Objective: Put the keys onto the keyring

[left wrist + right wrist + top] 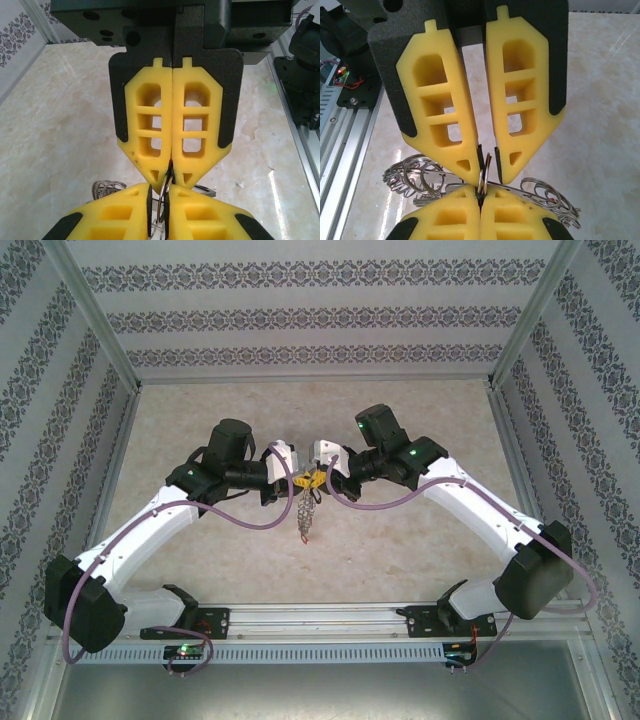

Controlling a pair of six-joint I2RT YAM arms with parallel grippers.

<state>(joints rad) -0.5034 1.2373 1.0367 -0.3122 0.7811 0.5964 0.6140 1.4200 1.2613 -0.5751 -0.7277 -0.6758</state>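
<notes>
Over the middle of the table the left gripper (486,167) and right gripper (480,195) meet tip to tip, the right pinching one thin ring of the keyring (308,505), the left open around it. The right jaws are pressed fully together and the left stand a sliver apart. The rest of the chain trails toward the near side, with a red-tagged key (303,537) at its end.

My left claw (159,192) and right claw (171,175): yellow fingers (195,130) cut with rectangular windows, pointed tips, black backing plates. My left arm (140,535) and right arm (480,505): white shells, black joint housings, purple cable (245,526) along each, green lamp (183,476) lit.
</notes>
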